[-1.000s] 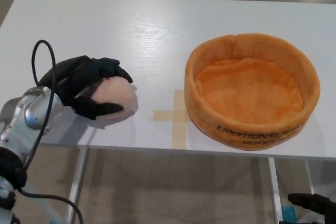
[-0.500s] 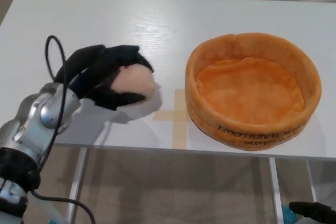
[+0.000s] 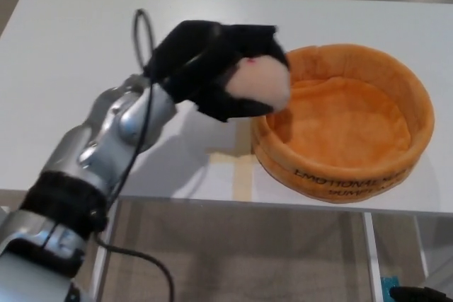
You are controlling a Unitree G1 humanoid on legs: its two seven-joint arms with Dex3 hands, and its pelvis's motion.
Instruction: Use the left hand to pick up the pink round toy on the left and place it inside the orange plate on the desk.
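Note:
My left hand (image 3: 216, 68) is shut on the pink round toy (image 3: 260, 84), held in the air above the white desk. The toy hangs over the left rim of the orange plush plate (image 3: 386, 79), which sits on the right half of the desk. Black fingers wrap the toy's top and underside, so only its right face shows. A dark tip at the bottom right corner (image 3: 421, 293), below the desk edge, is all that shows of my right hand; it is too small to tell its state.
The white desk (image 3: 85, 47) stretches left and back of the plate. A tan tape cross (image 3: 237, 157) marks the desk near its front edge, left of the plate. A black cable (image 3: 141, 33) loops up from my left forearm.
My left hand has lifted the pink toy off the desk and carried it right and up, from the desk's left side to the plate's left rim. The plate has stayed put.

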